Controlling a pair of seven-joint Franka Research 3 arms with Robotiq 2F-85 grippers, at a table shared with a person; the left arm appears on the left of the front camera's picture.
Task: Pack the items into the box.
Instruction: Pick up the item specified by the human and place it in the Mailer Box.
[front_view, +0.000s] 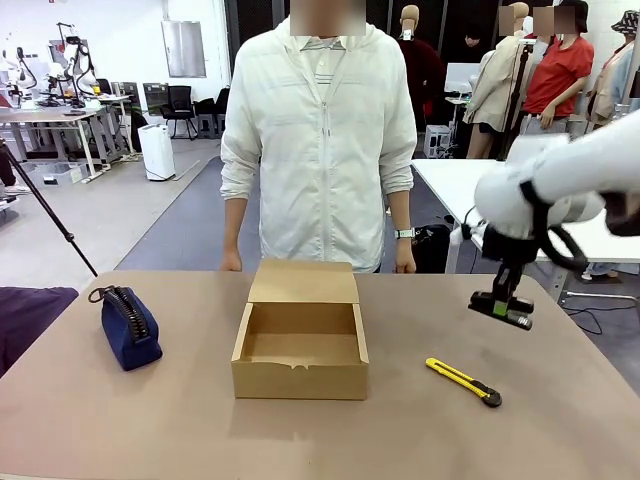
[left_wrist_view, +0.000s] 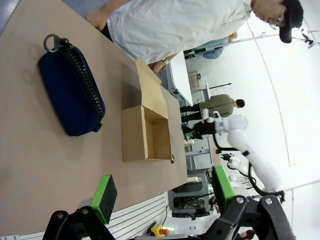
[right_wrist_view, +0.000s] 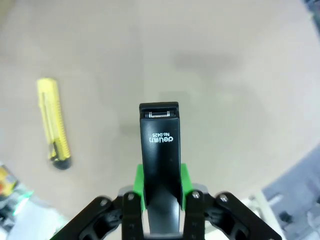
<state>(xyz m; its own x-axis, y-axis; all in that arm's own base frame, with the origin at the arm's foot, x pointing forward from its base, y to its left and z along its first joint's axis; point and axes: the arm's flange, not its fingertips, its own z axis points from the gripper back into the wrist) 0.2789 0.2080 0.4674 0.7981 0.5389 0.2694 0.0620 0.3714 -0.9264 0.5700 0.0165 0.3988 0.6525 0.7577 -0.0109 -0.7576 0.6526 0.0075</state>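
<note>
The tan cardboard box (front_view: 300, 375) stands open at the table's middle, its lid flap folded back toward the person. The navy zip pouch (front_view: 128, 326) lies left of it, also seen in the left wrist view (left_wrist_view: 70, 95) beside the box (left_wrist_view: 132, 135). My right gripper (front_view: 500, 303) hangs above the table right of the box, shut on a slim black object (front_view: 515, 318). In the right wrist view the green pads clamp that black object (right_wrist_view: 160, 145) between the right gripper's (right_wrist_view: 160, 182) fingers. My left gripper (left_wrist_view: 162, 192) is open, well above the table, nothing between its pads.
A yellow-and-black utility knife (front_view: 463, 381) lies on the table right of the box, below my right gripper, and shows in the right wrist view (right_wrist_view: 52, 125). A person in a white jacket stands just behind the box, hands (front_view: 404, 262) at the far edge.
</note>
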